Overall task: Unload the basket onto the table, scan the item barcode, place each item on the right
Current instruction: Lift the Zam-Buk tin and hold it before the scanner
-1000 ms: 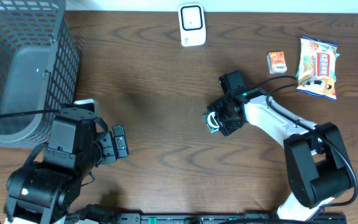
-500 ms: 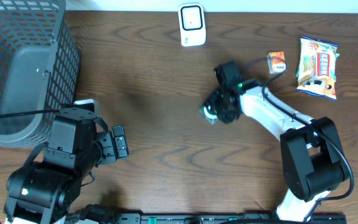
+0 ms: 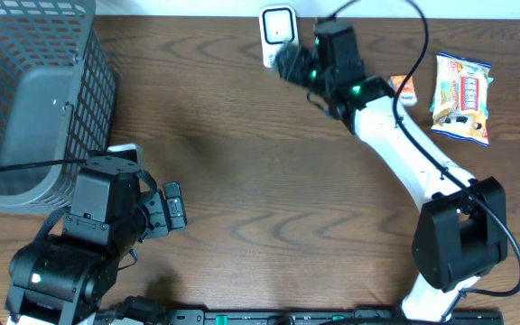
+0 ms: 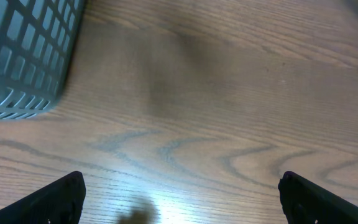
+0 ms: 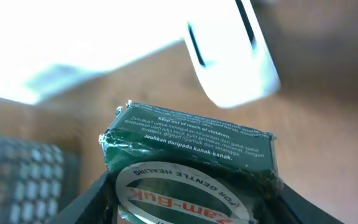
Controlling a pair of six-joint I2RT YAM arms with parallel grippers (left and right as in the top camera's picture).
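Overhead, the right arm hides nearly all of the green box (image 5: pixel 188 149). In the right wrist view its lower part is cut off, you cannot make out a barcode, and the scanner (image 5: pixel 229 56) is a bright blur. The right fingers (image 5: pixel 89 202) grip the box by its ends, long axis crosswise, small-print side toward the scanner. The left fingers (image 4: pixel 61 199) are spread wide over the worktop (image 4: pixel 229 93).

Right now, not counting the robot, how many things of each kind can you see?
Grey basket: 1
White scanner: 1
Snack bag: 1
Orange box: 1
Green box, held up: 1
Total: 5
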